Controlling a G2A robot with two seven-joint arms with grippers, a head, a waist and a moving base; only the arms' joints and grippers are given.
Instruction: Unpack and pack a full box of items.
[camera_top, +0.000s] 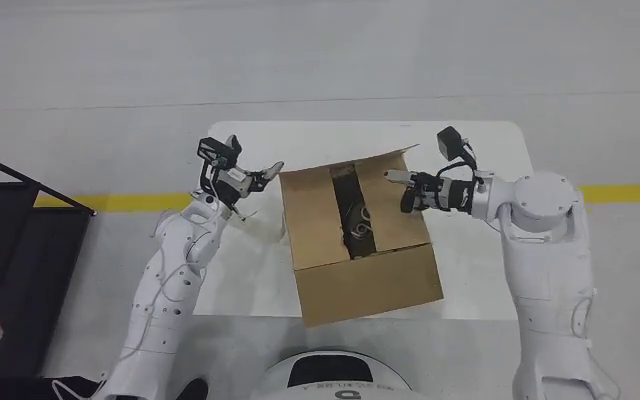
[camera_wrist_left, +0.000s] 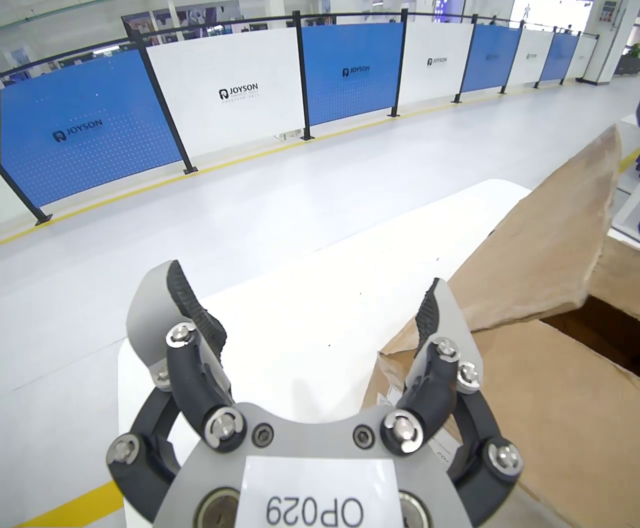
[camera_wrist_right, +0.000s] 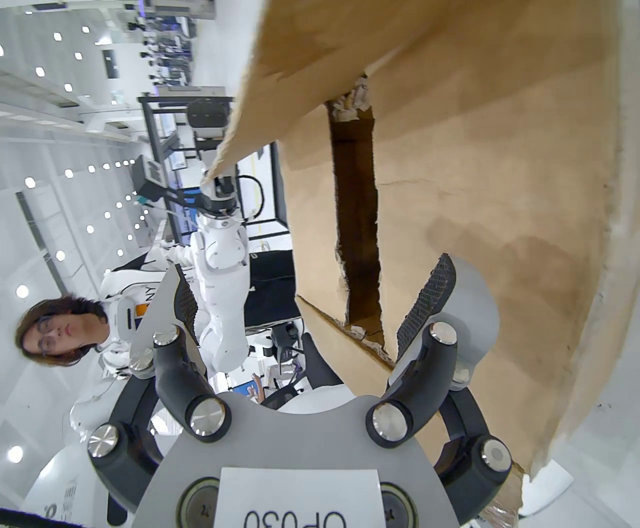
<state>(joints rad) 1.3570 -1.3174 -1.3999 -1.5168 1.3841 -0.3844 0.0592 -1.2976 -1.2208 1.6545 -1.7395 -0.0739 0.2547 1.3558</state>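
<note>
While the left gripper (camera_top: 265, 174) and right gripper (camera_top: 392, 177) both stand spread wide, the cardboard box (camera_top: 400, 280) sits partly opened between them.

A robotics test hall: blue and white partition panels (camera_wrist_left: 200, 115) fence the pale floor (camera_wrist_left: 300, 200) beyond the left jaws, a yellow line (camera_top: 120, 201) painted across it, ceiling lights (camera_wrist_right: 90, 170) in rows.

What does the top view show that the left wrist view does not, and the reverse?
Top view, not left wrist: the right gripper, open beside the box, and a dark item in the gap between its flaps. Left wrist, not top: a fence of blue and white panels. Both: the open left gripper, the box, the white table.
</note>
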